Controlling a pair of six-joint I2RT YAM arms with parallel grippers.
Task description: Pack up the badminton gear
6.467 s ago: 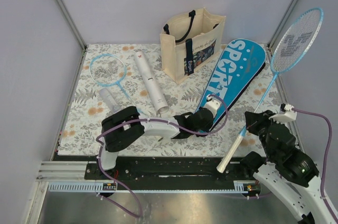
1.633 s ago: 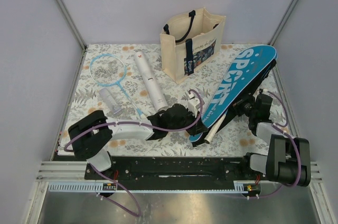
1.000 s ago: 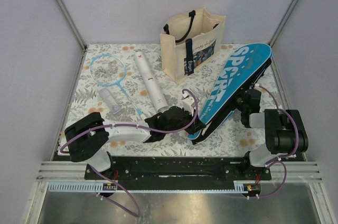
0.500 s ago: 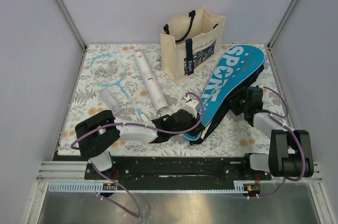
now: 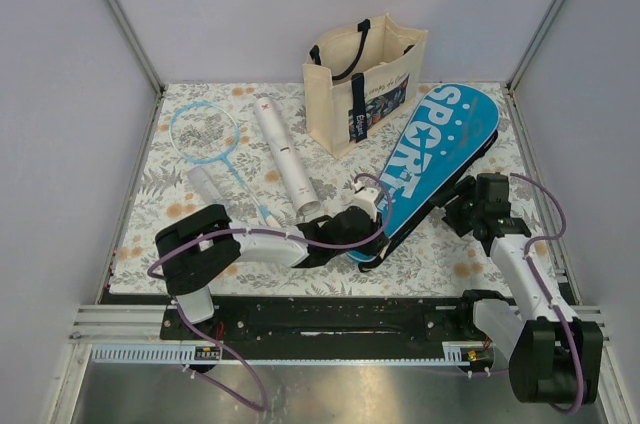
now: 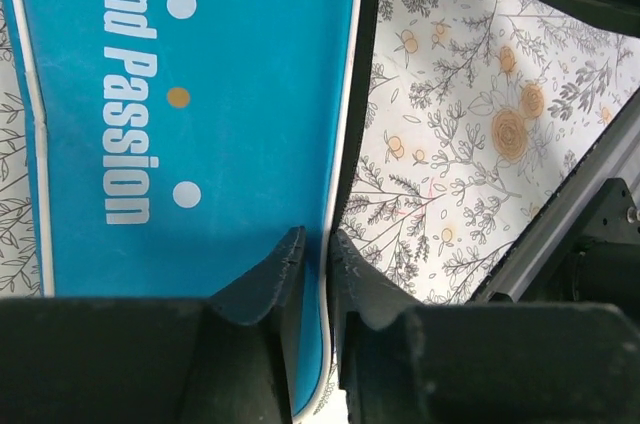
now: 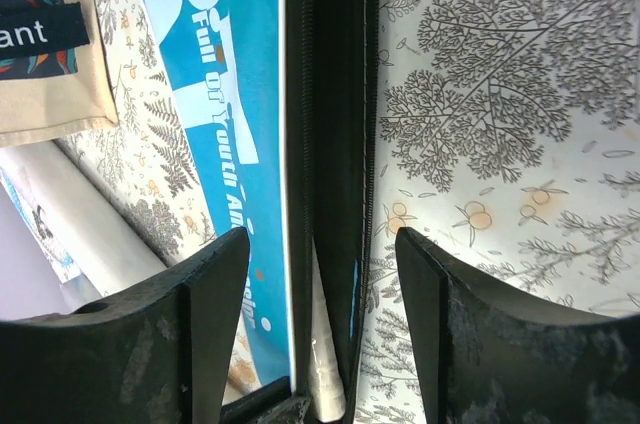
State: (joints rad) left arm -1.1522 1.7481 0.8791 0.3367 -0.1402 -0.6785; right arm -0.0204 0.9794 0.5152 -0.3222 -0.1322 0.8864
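The blue "SPORT" case [image 5: 435, 144] lies slanted on the flowered mat, right of middle. My left gripper [image 5: 368, 212] is at its narrow near end. In the left wrist view its jaws [image 6: 315, 242] stand a narrow gap apart, and the case's [image 6: 200, 94] white-piped edge runs through that gap. My right gripper [image 5: 462, 206] is open wide at the case's right side, straddling the black zipped opening [image 7: 335, 94]. A white racket handle [image 7: 326, 380] shows inside that opening. A light-blue racket [image 5: 203, 132] and the long white tube [image 5: 285, 159] lie at the left.
A cream tote bag [image 5: 365, 79] with navy straps stands at the back, just left of the case's top. A short white cylinder [image 5: 207, 187] lies beside the racket's shaft. Walls close in the mat on three sides; a black rail [image 5: 320, 319] runs along the near edge.
The case has shifted slightly to the left. My right gripper has opened and come down to the case. My left jaws have parted slightly.
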